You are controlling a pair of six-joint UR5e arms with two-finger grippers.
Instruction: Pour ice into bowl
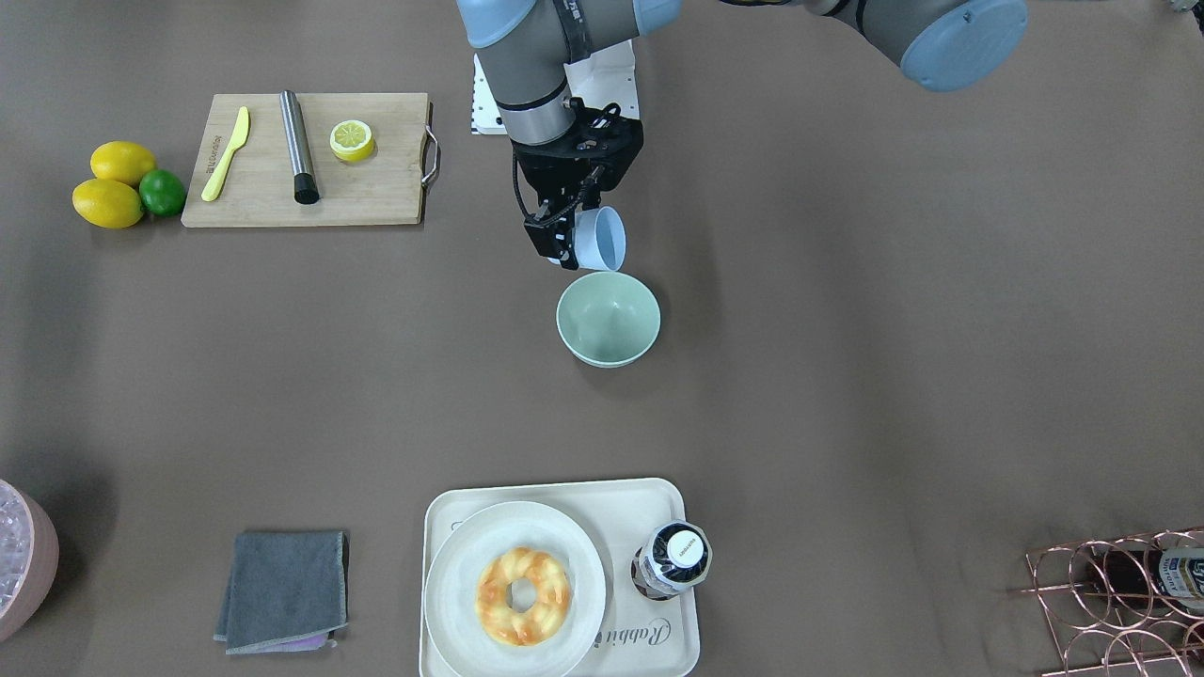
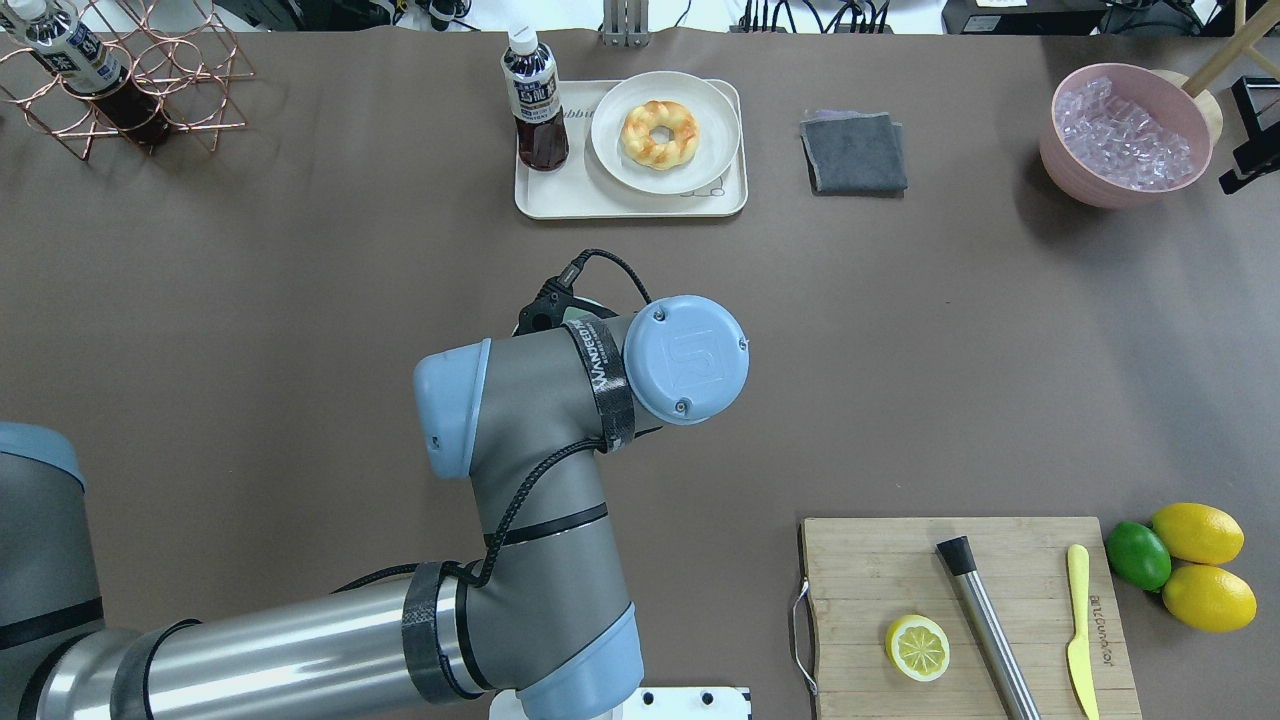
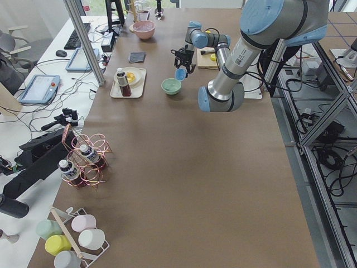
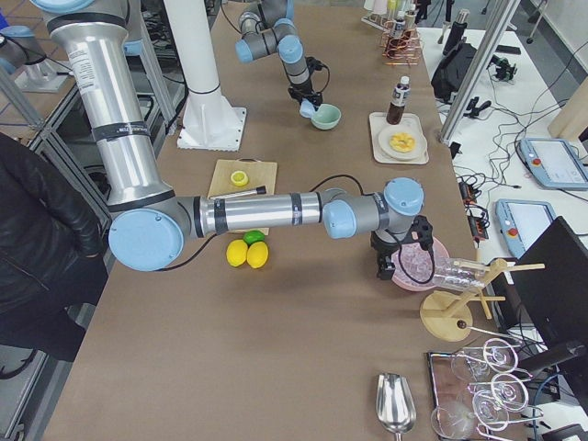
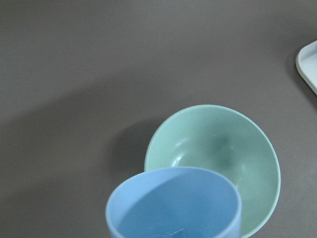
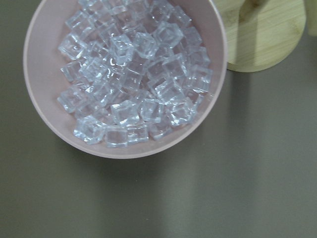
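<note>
Blue cup, wall pinched in the left gripper, tilts over the bowl; slick ice should tumble; right gripper's jaws open.

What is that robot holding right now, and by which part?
The left gripper holds the light blue cup, fingers on its side wall, tipped above the mint-green bowl. The right gripper holds nothing.

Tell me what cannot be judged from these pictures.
- Blue cup: left wrist view, the lower edge cuts off its bottom, so its contents are unseen.
- Bowl: overhead view, hidden under the left arm.
</note>
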